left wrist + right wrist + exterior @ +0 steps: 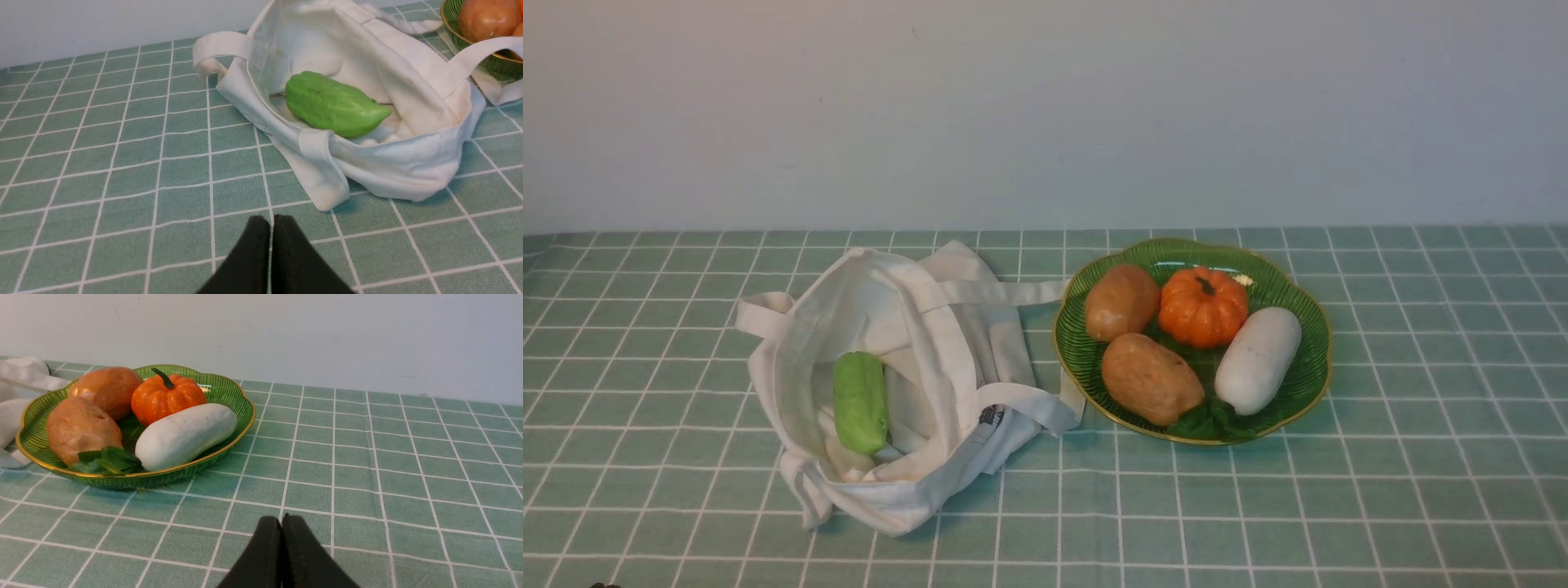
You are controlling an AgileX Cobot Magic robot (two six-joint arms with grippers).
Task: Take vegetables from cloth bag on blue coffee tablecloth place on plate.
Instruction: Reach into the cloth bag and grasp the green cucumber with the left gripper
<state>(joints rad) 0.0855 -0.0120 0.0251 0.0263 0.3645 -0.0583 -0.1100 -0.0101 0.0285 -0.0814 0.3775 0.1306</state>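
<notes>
The light green vegetable (859,402) lies inside the open off-white cloth bag (931,327) on the checked tablecloth (1421,490); it also shows in the left wrist view (333,104) inside the bag (408,167). The dark green plate (1311,376) stands right of the bag. My left gripper (271,222) is shut and empty, low over the cloth short of the bag. My right gripper (281,522) is shut and empty, over the cloth short of the plate (229,392). Neither arm shows in the front view.
The plate holds two brown potatoes (1121,301) (1152,378), an orange pumpkin (1203,308), a white oblong vegetable (1258,359) and green leaves (1201,420). A bag strap (1005,291) reaches toward the plate's rim. A pale wall stands behind the table.
</notes>
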